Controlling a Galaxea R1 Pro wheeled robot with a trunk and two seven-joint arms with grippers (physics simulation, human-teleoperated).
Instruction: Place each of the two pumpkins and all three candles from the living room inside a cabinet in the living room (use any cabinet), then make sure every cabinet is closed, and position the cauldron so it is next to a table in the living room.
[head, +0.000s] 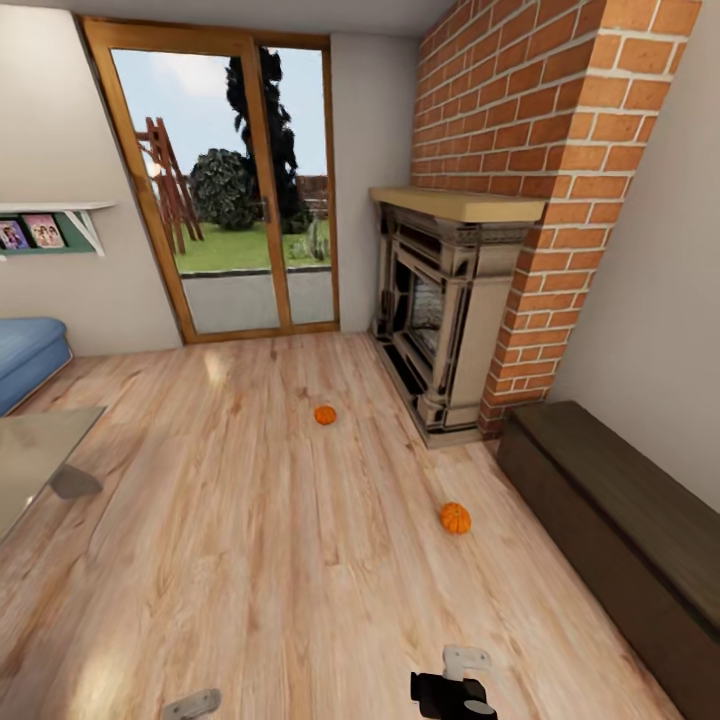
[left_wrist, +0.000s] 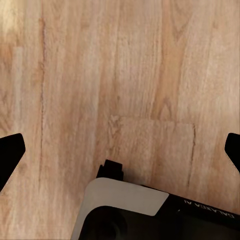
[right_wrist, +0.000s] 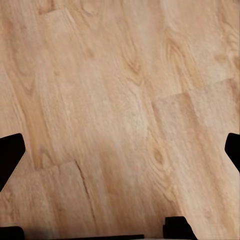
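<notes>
Step in hand: by my reading, an approach to the first pickup; nothing is held and both pumpkins lie on the floor
Nearer small ribbed orange pumpkin (head: 455, 517): ahead of the right gripper (head: 455, 690) and well apart from it, near the cabinet's front
Farther small ribbed orange pumpkin (head: 325, 414): further ahead, between both grippers' lines, in front of the fireplace
Long low dark brown wood cabinet (head: 620, 510): to the right of the right gripper, against the wall; its fronts look shut
Right gripper: fingers spread wide at the wrist view's edges (right_wrist: 11, 152); empty
Left gripper: dark fingertips (left_wrist: 10, 155) likewise wide apart; empty, over bare boards
How to do it well: drive closer first; come down over the nearer pumpkin from above, closing across its ribs, since a squat round thing may roll; open a drawer before carrying
Surface: pale wood plank floor (head: 250, 560); smooth, flat
Room: red brick chimney with stone fireplace (head: 440, 320); wood-framed glass door (head: 230, 190); blue sofa (head: 25, 355); glass worktop (head: 35, 450); candles and cauldron unplaced
</notes>
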